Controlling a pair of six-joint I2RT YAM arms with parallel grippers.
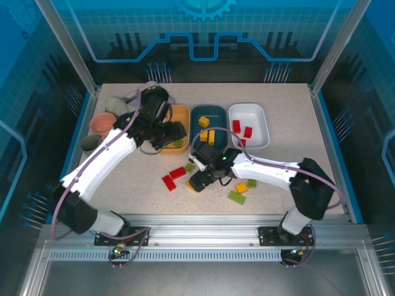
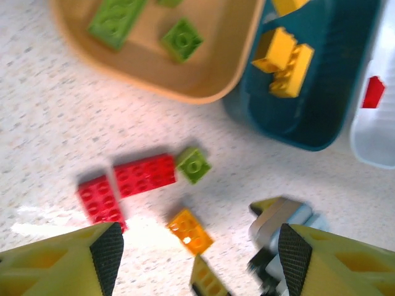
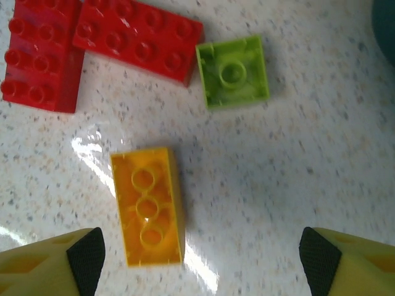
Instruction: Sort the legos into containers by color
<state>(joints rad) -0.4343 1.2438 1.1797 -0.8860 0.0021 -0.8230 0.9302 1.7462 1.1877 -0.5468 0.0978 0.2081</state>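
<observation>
Right pincer (image 3: 203, 258): jaws wide apart, nothing held, poised above the loose legos at the middle of the pale speckled table (image 1: 290, 117).

Directly below it lies an oblong orange-yellow plastic brick (image 3: 148, 206), underside up. Its long axis runs crosswise to the line between the fingertips, so a closing would take the narrow width. The brick sits off-centre, nearer one fingertip. Likely a small sideways correction is needed before descent.

A small square green brick (image 3: 232, 71) and two red oblong bricks (image 3: 139, 37) lie just beyond, apart from the orange-yellow one. Room for the fingers looks adequate.

Left pincer (image 1: 174, 132): also spread open and empty, over the orange-yellow tray (image 1: 183, 112) toward the far edge. The right arm is clearly nearer.

Probable destination is the dark teal tray (image 1: 217, 112), which holds yellow bricks. It stands between the orange-yellow tray (greens) and the white tray (image 1: 259, 111) (reds).

The table is glossy with glare, so a nudged brick could slide. The surrounding enclosure has blue panels and metal posts.
</observation>
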